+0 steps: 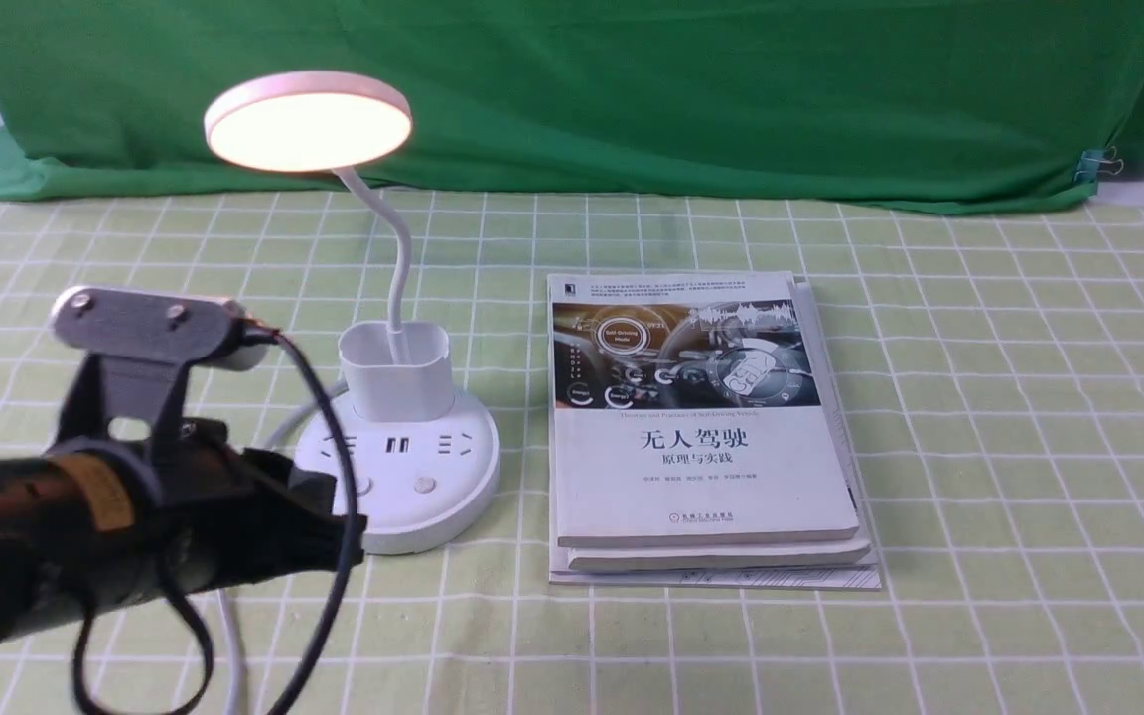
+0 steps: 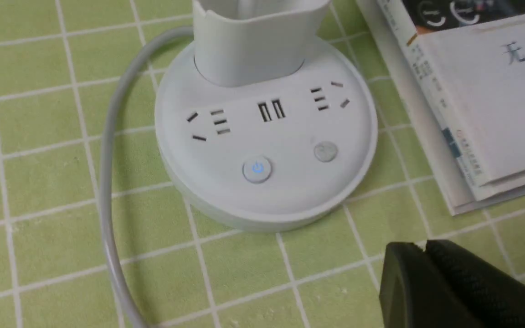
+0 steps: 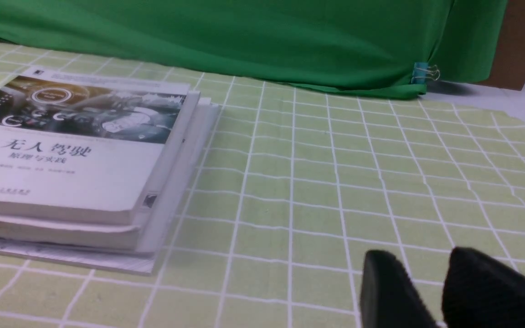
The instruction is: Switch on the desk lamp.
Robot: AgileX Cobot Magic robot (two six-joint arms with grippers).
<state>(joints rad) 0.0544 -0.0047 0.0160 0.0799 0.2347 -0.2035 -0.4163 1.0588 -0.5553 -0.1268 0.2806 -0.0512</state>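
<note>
Across the far edge, toward twelve o'clock, hangs one green cloth [image 1: 582,99], cut off by the front view's top. Below it spreads one checked tablecloth [image 1: 1009,447], also cut off at the sides. One stack of books [image 1: 701,467] lies just right of centre; at least three layers show, the lower ones mostly hidden under the top volume.

At the stack's nine o'clock stands the desk lamp [image 1: 309,124], one, its disc head glowing. Its round base carries two sockets, two USB ports and two buttons, one showing a blue power mark [image 2: 257,168]. One grey cable [image 2: 107,182] runs off it, partly hidden.

The left gripper [image 2: 419,248], at the base's seven o'clock in the front view, blocks part of its rim; its fingers are together, holding nothing visible. The right gripper [image 3: 419,255] appears only in its wrist view, cut off and blurred, fingers slightly parted. One blue binder clip [image 1: 1088,165] sits toward two o'clock.
</note>
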